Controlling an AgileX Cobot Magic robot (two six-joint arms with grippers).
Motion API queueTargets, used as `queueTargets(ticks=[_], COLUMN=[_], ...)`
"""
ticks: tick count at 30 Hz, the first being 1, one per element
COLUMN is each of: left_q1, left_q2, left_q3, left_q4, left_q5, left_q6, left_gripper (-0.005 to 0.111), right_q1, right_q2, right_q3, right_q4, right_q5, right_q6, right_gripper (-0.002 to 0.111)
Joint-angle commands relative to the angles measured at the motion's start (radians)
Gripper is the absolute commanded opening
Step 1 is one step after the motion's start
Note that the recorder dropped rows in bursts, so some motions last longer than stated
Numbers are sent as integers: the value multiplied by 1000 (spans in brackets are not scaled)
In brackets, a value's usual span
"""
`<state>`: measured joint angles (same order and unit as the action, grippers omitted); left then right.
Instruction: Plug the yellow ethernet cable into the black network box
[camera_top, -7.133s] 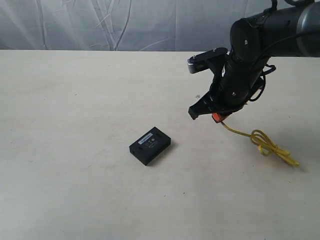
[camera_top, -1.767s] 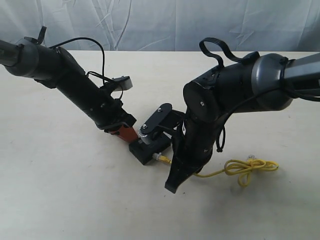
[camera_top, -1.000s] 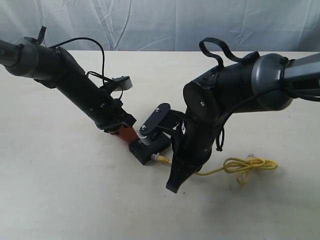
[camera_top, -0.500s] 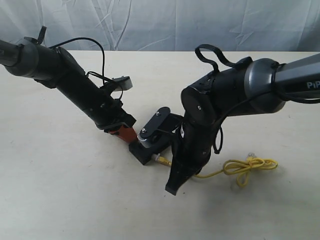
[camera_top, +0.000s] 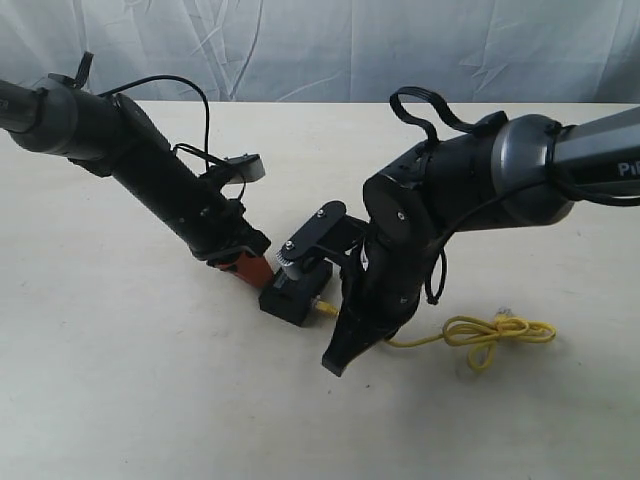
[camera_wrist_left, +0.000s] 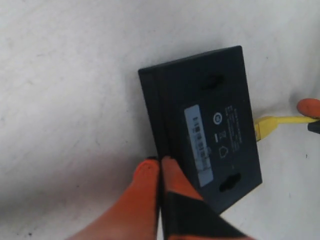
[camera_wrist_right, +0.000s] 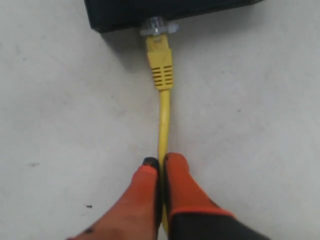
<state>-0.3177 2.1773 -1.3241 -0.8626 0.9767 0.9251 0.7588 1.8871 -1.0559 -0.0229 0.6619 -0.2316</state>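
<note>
Since half a second ago, the right arm is sitting slightly higher up in the exterior view and nearer the black network box (camera_top: 293, 297), and the yellow plug that was just short of the box is now meeting its side wall. The right pincer (camera_wrist_right: 161, 165) is clamping the yellow ethernet cable (camera_wrist_right: 164, 115) between its orange fingers (camera_wrist_right: 182, 182), a little way behind the ribbed yellow boot. The clear tip of the plug is sitting at the box's wall, though how deep it is going in cannot be told. The rest of the cable is trailing off across the bench (camera_top: 120, 380) to the right side of the exterior view, ending in a loose knot-like loop with its far clear plug lying free. The left pincer (camera_wrist_left: 160, 167) is showing its fingers pressed together, with their tips touching the long edge of the box on the side away from the cable. The box is lying flat on the bench between the two arms, its white label strip (camera_wrist_left: 197, 145) facing up.
</note>
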Motion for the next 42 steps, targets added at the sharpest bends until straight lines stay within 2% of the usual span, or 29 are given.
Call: queueTargets(ticks=[1, 8, 19, 22, 26, 32, 39, 42], left_q1=[-5, -5, -5, -5, -3, -3, 16, 39], left_q2=[0, 0, 0, 0, 0, 0, -32, -87], left_q3=[-4, -4, -4, -4, -4, -4, -4, -4], left_q4=[-2, -16, -4, -1, 3, 3, 50, 91], left_q5=[18, 20, 14, 14, 7, 3, -11, -11], left_q6=[3, 3, 3, 3, 3, 3, -19, -67], left_gripper=[0, 0, 0, 0, 0, 0, 0, 0], right_q1=[-1, -1, -1, -1, -1, -1, -9, -37], right_q2=[-9, -9, -9, -9, -9, -22, -124, -174], right_q3=[4, 4, 4, 4, 4, 4, 4, 4], right_q4=[29, 60, 58, 58, 53, 57, 57, 61], right_q5=[-60, -135, -130, -121, -115, -115, -80, -76], right_q6=[0, -2, 1, 1, 1, 24, 72, 105], right_gripper=[-1, -1, 1, 14, 38, 49, 49, 41])
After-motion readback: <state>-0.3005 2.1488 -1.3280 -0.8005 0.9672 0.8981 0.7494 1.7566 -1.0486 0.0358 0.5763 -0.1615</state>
